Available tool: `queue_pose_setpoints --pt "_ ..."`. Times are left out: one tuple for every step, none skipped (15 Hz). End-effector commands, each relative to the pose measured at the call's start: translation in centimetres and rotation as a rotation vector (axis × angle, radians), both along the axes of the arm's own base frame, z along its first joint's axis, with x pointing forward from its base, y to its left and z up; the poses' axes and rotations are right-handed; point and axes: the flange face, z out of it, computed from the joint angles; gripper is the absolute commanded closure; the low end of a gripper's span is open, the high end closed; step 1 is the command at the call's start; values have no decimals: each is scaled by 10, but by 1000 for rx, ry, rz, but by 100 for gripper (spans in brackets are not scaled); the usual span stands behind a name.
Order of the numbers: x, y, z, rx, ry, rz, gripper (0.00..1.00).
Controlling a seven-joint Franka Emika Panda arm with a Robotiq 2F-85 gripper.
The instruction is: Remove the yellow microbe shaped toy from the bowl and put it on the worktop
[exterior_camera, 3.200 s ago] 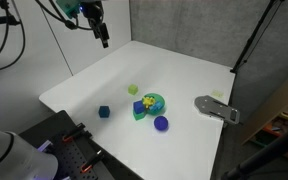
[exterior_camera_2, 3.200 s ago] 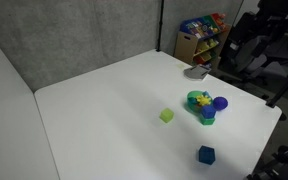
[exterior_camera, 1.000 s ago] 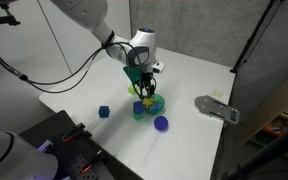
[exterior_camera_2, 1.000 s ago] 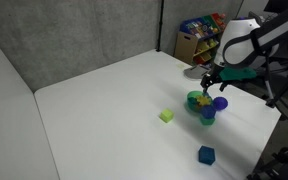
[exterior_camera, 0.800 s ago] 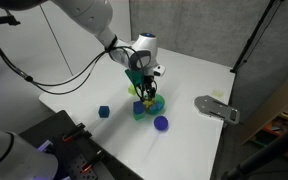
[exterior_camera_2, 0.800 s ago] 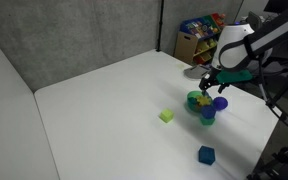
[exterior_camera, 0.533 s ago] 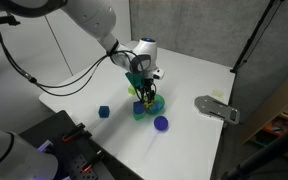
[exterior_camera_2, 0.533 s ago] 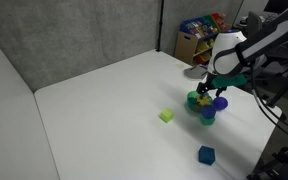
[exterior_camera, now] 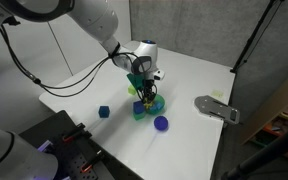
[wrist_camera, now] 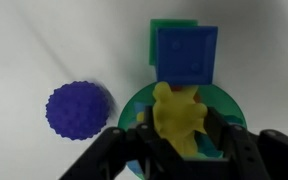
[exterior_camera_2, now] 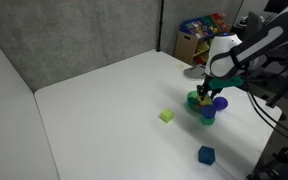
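In my wrist view a purple ball (wrist_camera: pixel 79 110) lies on the white surface (wrist_camera: pixel 44 40), left of the green bowl (wrist_camera: pixel 130 108). The yellow toy (wrist_camera: pixel 179 112) sits in that bowl. My end effector (wrist_camera: pixel 182 138) straddles it, fingers apart. A blue block (wrist_camera: pixel 187 52) lies beyond.

lumpy yellow microbe toy (wrist_camera: pixel 181 120) in teal bowl (wrist_camera: pixel 132 108), bowl on white worktop (exterior_camera: pixel 189 70)

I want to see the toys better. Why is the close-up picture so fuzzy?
Wrist view: all soft and out of focus, likely too close to the lens, the yellow microbe shaped toy, the purple ball, the dark fingers most. Both exterior views: sharper and evenly lit, but the bowl is tiny there.
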Motion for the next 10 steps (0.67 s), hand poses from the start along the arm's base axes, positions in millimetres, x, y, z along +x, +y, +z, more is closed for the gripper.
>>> queue_pose_setpoints --pt "9 -4 8 -27 -20 -12 75" --pt "10 -4 10 -30 -23 -11 84" --pt "10 -4 14 -29 -27 -8 90" --pt "11 -3 17 -28 -32 -8 98" --pt "12 -2 22 -24 -37 -7 99" --pt "14 0 27 -22 -41 -4 99" --pt "15 2 31 -19 -45 -3 96" --pt "16 5 36 -15 -53 1 97" --pt "18 7 42 -15 -61 7 96" --pt "19 11 49 -11 -68 12 96"
